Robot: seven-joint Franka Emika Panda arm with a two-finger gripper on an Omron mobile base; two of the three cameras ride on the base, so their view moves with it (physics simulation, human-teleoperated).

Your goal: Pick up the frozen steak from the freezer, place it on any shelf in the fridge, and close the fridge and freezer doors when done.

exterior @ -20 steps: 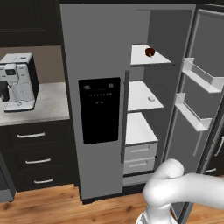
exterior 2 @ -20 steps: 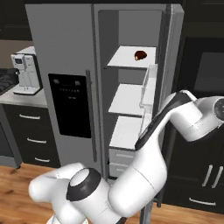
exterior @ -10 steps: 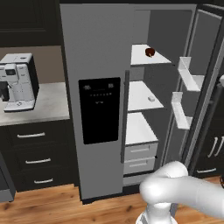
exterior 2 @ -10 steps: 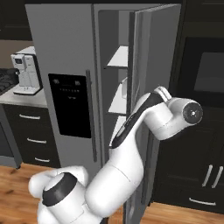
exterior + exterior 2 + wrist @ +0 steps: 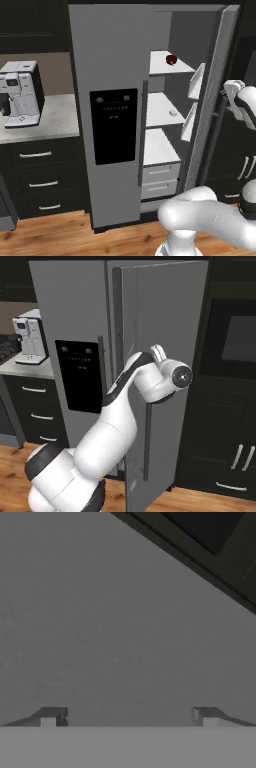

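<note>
Two dark fingertips of the gripper [image 5: 128, 715] stand wide apart in the hand view with nothing between them, facing flat grey panel. That panel is the outer face of the plain fridge door [image 5: 165, 331], and it is on the move! A second ago it hung wide open with its pale bins facing the room. Now it has swung well round, the arm behind it, and it is seen almost edge-on from the left base view, with a wide gap still left. By the look of it the closing step is well under way (and the steak step is done). Past the door's edge, the door bins [image 5: 196, 82] angle in toward the shelves, and on the fridge's top shelf [image 5: 161, 67] sits the frozen steak [image 5: 171, 59], unmoved, near the front right. A small pale item [image 5: 173, 113] lies on the middle shelf, set toward the right. Nothing appears to jut into the door's path, so the rest of the swing should run free. Alongside, the freezer door [image 5: 112, 60] with its black dispenser panel [image 5: 113, 125] already sits shut. Further left a coffee machine [image 5: 20, 95] stands on the pale counter [image 5: 55, 122]; off to the right a dark wall oven [image 5: 235, 336] waits.
</note>
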